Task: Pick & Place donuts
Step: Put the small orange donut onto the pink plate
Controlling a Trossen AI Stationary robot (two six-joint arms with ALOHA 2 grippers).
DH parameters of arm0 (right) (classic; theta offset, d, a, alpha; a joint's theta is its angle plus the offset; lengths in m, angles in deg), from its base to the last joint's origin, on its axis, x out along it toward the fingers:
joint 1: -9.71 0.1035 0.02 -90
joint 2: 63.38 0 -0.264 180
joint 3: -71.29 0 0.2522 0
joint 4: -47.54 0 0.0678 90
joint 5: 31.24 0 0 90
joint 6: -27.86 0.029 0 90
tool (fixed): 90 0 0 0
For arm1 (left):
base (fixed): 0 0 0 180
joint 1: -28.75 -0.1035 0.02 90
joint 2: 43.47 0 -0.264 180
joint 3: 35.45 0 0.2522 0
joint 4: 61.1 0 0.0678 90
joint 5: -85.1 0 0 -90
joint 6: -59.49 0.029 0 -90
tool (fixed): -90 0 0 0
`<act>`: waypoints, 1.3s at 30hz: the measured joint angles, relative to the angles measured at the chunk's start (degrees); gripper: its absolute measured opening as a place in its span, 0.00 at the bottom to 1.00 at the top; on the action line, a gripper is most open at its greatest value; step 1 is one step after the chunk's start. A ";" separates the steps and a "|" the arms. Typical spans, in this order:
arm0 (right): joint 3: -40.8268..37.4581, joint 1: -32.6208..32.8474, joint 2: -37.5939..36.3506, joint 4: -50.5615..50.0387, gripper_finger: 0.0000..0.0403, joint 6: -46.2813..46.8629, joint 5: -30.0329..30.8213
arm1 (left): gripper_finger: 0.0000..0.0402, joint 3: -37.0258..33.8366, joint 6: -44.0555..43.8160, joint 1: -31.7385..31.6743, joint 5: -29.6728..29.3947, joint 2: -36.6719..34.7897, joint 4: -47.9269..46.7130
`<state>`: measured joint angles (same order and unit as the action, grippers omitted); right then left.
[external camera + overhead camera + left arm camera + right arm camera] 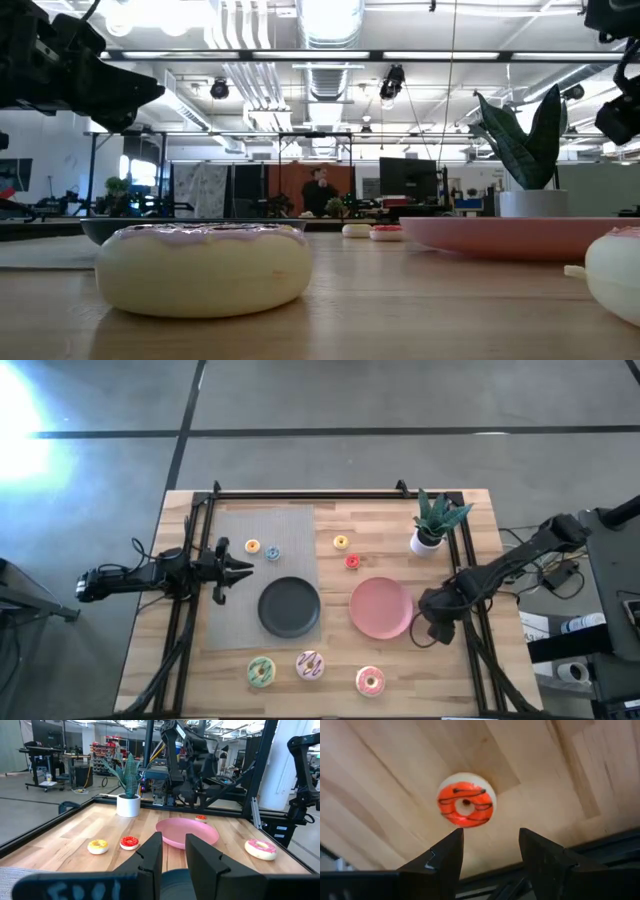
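Observation:
Three larger donuts lie flat near the table's near edge: green, white with dark streaks and pink. Tiny orange, blue, yellow and red donuts lie farther back. My right gripper is open, right of the pink plate. In its wrist view, its fingers point down over a tiny red-orange donut with dark streaks lying on the wood, and they stand apart from it. My left gripper is open above the grey mat, left of the black plate.
A black plate sits on the grey mat and a pink plate on the wood beside it. A potted plant stands at the far right. A black frame rail borders the table. A person stands far back in the room.

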<state>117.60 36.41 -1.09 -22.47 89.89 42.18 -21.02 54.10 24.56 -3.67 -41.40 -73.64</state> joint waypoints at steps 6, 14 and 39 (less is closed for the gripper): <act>-0.37 -0.03 3.04 4.20 0.45 -2.00 0.21 | 0.15 0.00 0.00 0.00 -0.01 0.00 -0.01; -1.02 -0.05 9.02 6.11 0.45 -2.48 1.46 | 0.15 0.00 0.01 -0.02 0.00 0.01 0.00; 3.87 -0.62 8.96 17.68 0.03 -7.27 -7.67 | 0.15 0.00 0.00 -0.01 0.00 0.01 -0.01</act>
<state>121.46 35.79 7.87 -4.79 82.62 34.51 -21.02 54.10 24.55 -3.68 -41.39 -73.65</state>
